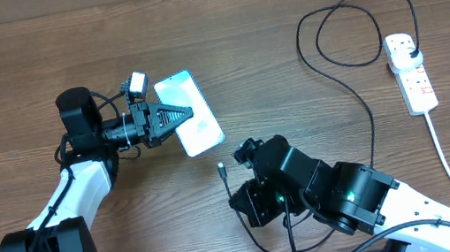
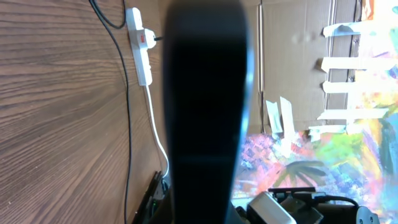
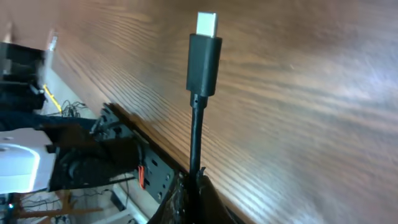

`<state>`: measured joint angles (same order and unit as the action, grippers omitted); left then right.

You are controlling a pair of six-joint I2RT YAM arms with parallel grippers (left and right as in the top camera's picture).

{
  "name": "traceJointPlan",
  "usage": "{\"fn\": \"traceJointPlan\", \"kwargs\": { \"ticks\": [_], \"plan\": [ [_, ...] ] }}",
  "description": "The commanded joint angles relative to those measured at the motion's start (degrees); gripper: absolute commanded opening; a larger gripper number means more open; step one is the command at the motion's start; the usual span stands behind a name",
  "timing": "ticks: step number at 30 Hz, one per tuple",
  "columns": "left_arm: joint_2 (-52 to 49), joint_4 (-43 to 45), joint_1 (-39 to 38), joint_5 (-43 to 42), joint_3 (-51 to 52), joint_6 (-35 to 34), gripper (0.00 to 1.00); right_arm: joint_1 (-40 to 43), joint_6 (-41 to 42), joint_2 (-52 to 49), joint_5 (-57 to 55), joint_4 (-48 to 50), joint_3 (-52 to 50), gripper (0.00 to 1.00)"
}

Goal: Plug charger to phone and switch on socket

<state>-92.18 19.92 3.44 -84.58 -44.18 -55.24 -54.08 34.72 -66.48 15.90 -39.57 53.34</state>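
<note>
Phone [image 1: 199,132]: lying screen-up toward the overhead camera, its long axis running from far-left to near-right across the table [image 1: 262,13]. It is lifted off the wood.

Left gripper [image 1: 183,114]: clamping the phone from its left long edge, fingers closed on it. In the left wrist view the phone [image 2: 205,112] is filling the centre as a dark vertical bar. Its screen is not showing there.

Charger [image 1: 371,122]: the connector [image 3: 204,53] is standing straight out of the right gripper [image 3: 194,190], its metal tip pointing away from the fingers. Overhead, the tip is pointing toward the far edge and slightly left, at the phone's near end, close but not touching.

Right gripper [image 1: 240,197]: fingers closed on the cable just behind the connector. They are cut off at the frame's bottom edge in the wrist view.

Socket [image 1: 411,73]: sitting at far right, long axis running near-to-far, with the charger's plug seated in its far end. Switch position is too small to read. Its white cord [image 1: 447,164] is trailing toward the near edge.
</note>
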Motion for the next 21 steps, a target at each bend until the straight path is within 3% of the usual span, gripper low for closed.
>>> {"fn": "traceJointPlan", "kwargs": {
  "ticks": [1, 21],
  "plan": [
    [0.31, 0.2, -1.11, -0.39, -0.96, 1.42, 0.04, -0.35, -3.72, 0.7, -2.62, 1.33, 0.26, 0.04],
    [0.31, 0.09, -2.47, -6.05, -0.96, 3.06, 0.04, -0.33, -5.03, -1.86, -1.51, 1.4, 0.26, 0.04]
  ]
}}
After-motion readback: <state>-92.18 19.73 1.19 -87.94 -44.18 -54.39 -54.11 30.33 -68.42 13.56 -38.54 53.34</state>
